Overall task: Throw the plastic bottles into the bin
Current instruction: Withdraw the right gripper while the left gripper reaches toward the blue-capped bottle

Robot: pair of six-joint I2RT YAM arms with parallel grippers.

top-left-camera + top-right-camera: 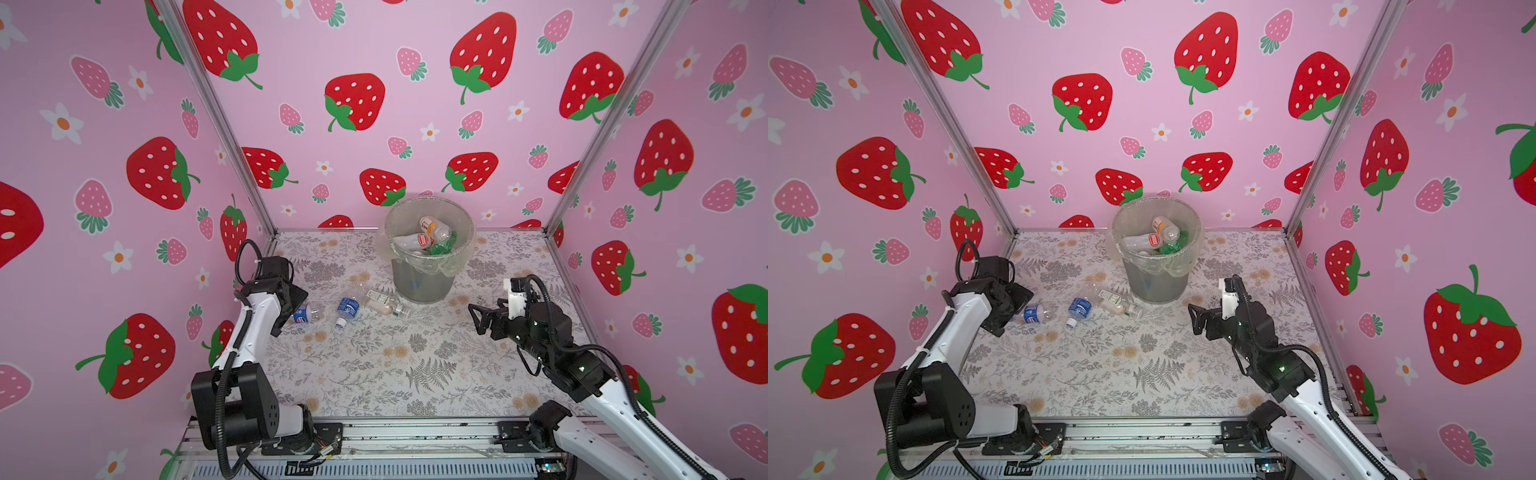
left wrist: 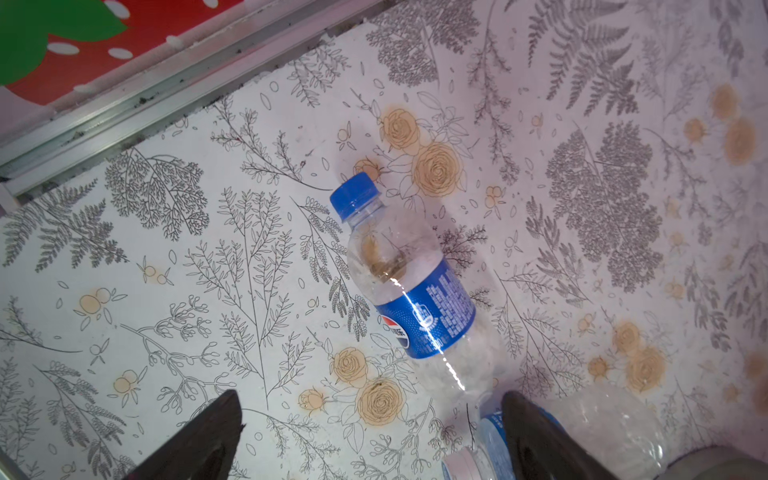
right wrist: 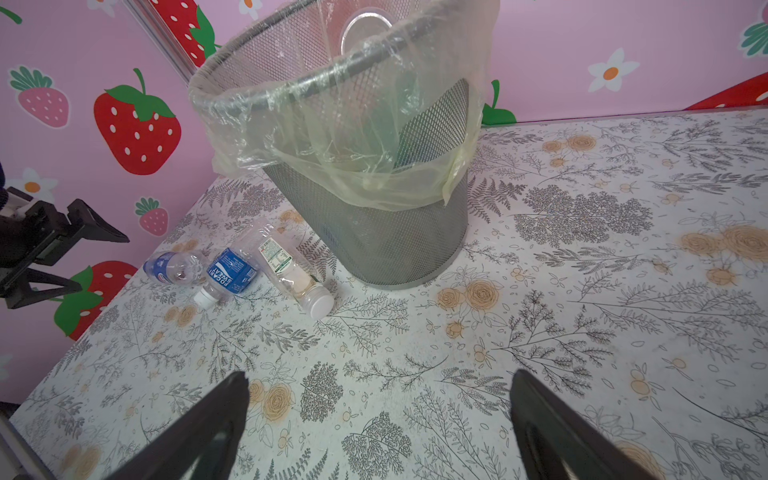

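Observation:
The bin is a round grey mesh bucket with a clear bag liner. It stands at the back of the table in both top views and holds several plastic bottles. Three plastic bottles lie in a row to its left: a clear Pepsi bottle with a blue cap, a blue-labelled Pocari bottle, and a clear white-capped bottle. My left gripper hangs open just over the Pepsi bottle, holding nothing. My right gripper stands open and empty, right of the bin.
Pink strawberry walls and aluminium frame posts close the table in on three sides. In the left wrist view a wall rail runs close by. The Pocari bottle lies partly behind one left finger.

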